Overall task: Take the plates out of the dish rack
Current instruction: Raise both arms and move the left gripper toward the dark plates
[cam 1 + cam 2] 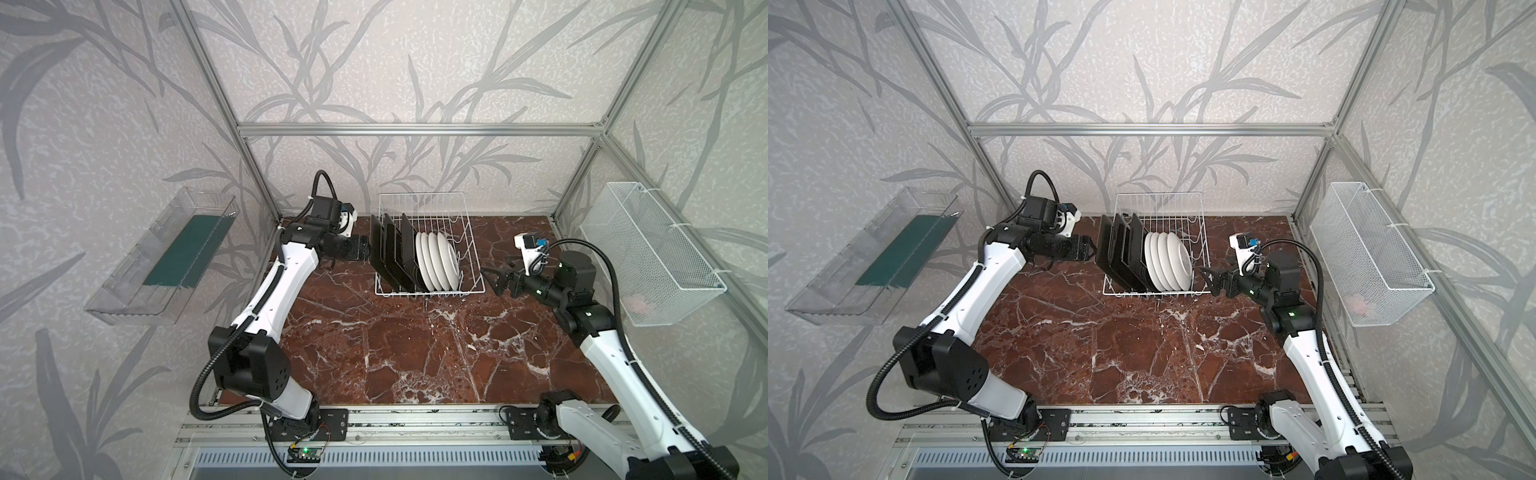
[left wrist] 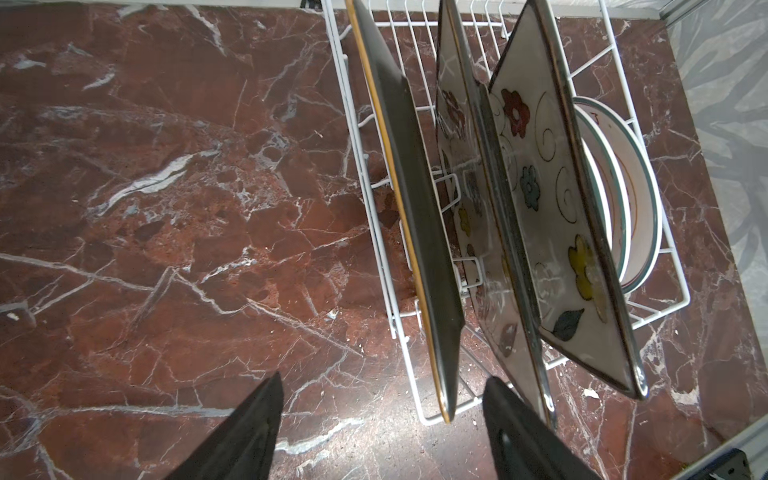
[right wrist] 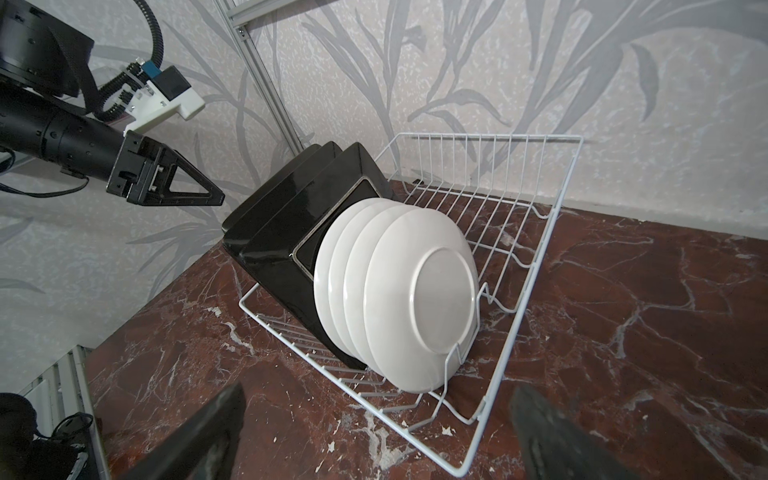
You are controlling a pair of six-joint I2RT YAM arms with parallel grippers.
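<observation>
Marble table (image 1: 415, 353) bears dish rack (image 1: 440, 212) holding seven plates (image 1: 436, 266).

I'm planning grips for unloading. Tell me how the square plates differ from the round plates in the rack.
The square plates are glossy black behind; the round plates are white behind. Square faces carry coloured flowers and swirls; round faces show thin rim rings. Three square plates fill the dish rack's left end in both top views; four round plates stand mid-rack. All stand on edge.
</observation>
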